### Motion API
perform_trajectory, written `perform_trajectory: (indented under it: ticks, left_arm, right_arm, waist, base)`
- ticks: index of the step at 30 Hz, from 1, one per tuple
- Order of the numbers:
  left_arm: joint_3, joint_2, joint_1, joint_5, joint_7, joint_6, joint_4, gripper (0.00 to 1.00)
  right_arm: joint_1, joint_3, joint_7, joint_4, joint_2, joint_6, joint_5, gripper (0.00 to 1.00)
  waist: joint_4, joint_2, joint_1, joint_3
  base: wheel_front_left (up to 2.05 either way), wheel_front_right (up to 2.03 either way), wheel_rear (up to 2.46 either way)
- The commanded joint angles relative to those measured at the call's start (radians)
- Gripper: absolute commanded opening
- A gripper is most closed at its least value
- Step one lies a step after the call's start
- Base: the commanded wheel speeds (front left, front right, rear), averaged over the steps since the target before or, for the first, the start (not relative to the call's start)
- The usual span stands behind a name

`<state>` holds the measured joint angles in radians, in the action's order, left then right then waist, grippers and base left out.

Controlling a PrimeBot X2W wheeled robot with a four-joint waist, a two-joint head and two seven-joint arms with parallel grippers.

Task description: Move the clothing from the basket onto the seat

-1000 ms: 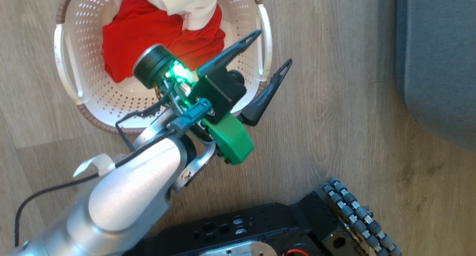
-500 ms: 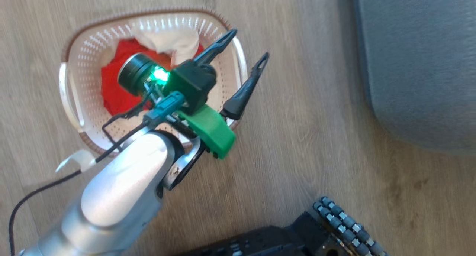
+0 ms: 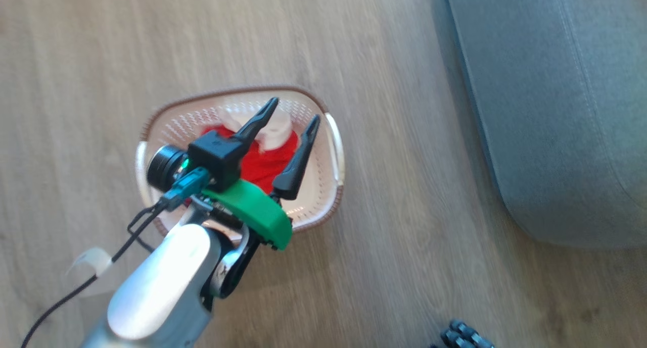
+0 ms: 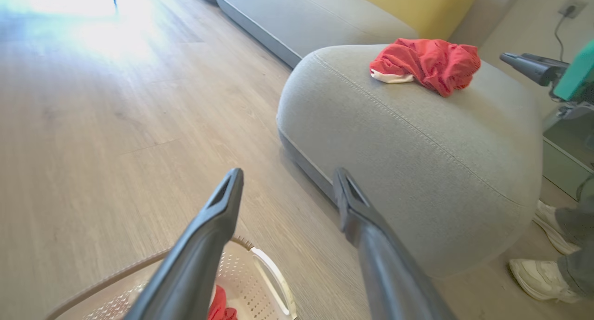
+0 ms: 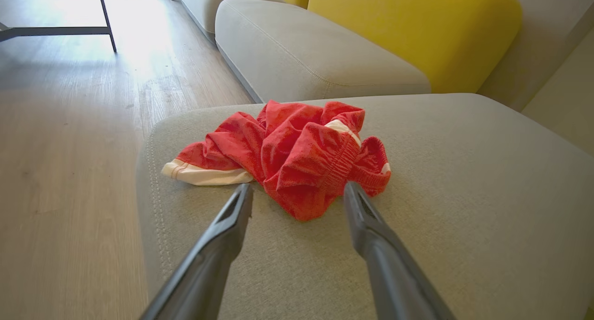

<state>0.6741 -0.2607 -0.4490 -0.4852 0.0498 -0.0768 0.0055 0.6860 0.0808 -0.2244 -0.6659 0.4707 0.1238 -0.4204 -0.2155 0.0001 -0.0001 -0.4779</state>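
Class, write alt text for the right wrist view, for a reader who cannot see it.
A crumpled red garment with white trim lies on a grey seat, just beyond the open right gripper. A yellow cushion sits behind.

The basket is open at the top, but its mouth is partly covered by the spread left gripper held over the clothing. The floor between basket and seat is seen bare. One garment is heaped near the seat's edge, with wide bare cushion around it. A person's shoes are seen beside the seat.
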Motion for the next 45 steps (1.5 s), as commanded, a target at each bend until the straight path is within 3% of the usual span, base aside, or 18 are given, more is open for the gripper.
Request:
perform_trajectory:
  ticks: [1,11,19,26,37,45]
  left_arm:
    - [-0.050,-0.013,0.015,-0.016,0.027,-0.012,-0.020,1.00]
    - [-0.144,-0.056,0.115,-0.088,0.127,-0.028,0.069,1.00]
    - [-0.211,-0.090,0.162,-0.117,0.182,-0.024,0.150,1.00]
    - [-0.272,-0.112,0.216,-0.104,0.209,-0.003,0.247,1.00]
    - [-0.453,-0.075,0.303,0.010,0.212,0.096,0.283,1.00]
    - [-0.597,-0.039,0.357,0.093,0.212,0.158,0.308,1.00]
  right_arm:
    - [-0.058,-0.005,0.007,0.099,0.017,0.007,0.017,1.00]
    - [-0.293,0.056,0.096,0.467,-0.124,0.007,0.176,1.00]
    - [-0.456,0.058,0.123,0.588,-0.248,0.007,0.231,1.00]
    - [-0.576,0.028,0.081,0.581,-0.343,0.007,0.266,1.00]
    - [-0.650,-0.069,-0.020,0.475,-0.375,0.007,0.323,1.00]
    - [-0.670,-0.077,-0.036,0.444,-0.378,0.007,0.332,1.00]
  waist:
    - [0.066,-0.0001,0.0001,0.079]
    - [0.205,-0.0001,0.0001,0.203]
    - [0.281,-0.0001,0.0001,0.281]
    - [0.293,-0.0001,0.0001,0.339]
    - [0.253,-0.0001,0.0001,0.392]
    - [0.235,-0.0001,0.0001,0.407]
  base:
    - [0.00,0.00,0.00]
    - [0.00,0.00,0.00]
    - [0.00,0.00,0.00]
    - [0.00,0.00,0.00]
    - [0.00,0.00,0.00]
    - [0.00,0.00,0.00]
